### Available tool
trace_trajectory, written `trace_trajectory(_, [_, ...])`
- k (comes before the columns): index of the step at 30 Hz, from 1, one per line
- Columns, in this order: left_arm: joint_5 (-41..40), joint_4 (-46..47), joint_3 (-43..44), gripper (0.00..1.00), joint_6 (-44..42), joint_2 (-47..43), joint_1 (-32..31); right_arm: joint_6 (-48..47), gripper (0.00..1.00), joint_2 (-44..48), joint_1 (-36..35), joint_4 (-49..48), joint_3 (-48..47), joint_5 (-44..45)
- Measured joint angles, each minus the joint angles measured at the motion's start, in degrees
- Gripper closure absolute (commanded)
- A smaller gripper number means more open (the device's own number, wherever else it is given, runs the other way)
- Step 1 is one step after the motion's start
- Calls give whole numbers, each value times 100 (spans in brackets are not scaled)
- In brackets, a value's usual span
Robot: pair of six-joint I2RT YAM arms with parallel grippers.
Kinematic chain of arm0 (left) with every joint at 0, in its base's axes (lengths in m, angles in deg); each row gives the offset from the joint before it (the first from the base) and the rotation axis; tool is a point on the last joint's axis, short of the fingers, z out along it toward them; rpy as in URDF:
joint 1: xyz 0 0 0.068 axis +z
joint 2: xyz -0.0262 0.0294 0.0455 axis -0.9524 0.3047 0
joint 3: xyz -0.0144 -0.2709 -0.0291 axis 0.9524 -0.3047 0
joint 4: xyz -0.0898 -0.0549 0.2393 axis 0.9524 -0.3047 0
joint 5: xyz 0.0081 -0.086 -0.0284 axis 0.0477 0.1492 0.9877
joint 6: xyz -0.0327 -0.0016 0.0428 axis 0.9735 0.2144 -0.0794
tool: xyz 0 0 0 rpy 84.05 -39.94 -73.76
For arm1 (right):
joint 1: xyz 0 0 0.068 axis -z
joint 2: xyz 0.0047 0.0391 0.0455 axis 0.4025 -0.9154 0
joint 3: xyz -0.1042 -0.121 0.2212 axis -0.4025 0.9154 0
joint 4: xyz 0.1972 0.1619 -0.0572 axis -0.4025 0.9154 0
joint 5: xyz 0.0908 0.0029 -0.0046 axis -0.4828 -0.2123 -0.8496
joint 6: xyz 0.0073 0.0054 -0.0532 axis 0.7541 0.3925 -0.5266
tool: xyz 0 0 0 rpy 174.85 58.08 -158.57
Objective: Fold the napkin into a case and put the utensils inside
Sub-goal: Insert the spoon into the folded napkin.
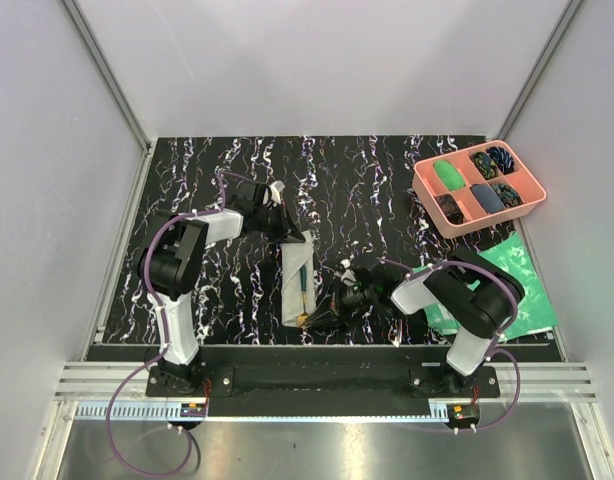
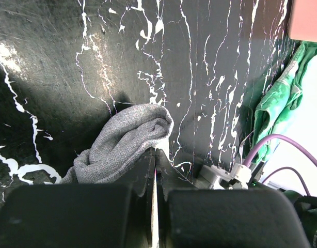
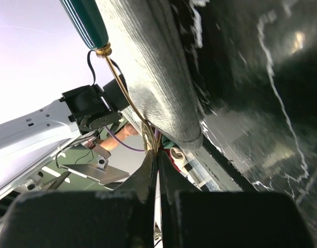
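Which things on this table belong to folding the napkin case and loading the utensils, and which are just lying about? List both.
Part of the job:
- napkin, folded into a narrow strip
- teal-handled utensil lying along it
- left gripper at its far end
- right gripper at its near end

Just lying about:
- pink tray holding small items
- green-and-white sheet

You are seeing the utensil (image 3: 89,23) being cut off by the right wrist view's top edge. Its gold tip is hiding between the right gripper's (image 3: 157,155) pressed-together fingers (image 3: 144,175). The left gripper (image 2: 156,152) is covering part of the napkin (image 2: 122,142). The pink tray's (image 1: 502,215) contents are showing too small to name.
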Motion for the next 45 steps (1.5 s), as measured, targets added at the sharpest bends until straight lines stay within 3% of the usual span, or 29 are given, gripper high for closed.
trace_trajectory(14, [9, 0, 0, 100, -22, 2, -26, -472, 100, -557, 629, 328, -721, -354])
trace_trajectory(35, [15, 37, 2, 100, -61, 2, -31, -1397, 100, -1119, 935, 933, -1517, -586])
trace_trajectory(42, [55, 26, 2, 100, -57, 0, -35, -1515, 77, -1113, 986, 1123, -1591, -525])
trace_trajectory(45, [55, -11, 2, 95, -39, -44, -35, -1602, 60, -1034, 1012, 1381, -1611, -461])
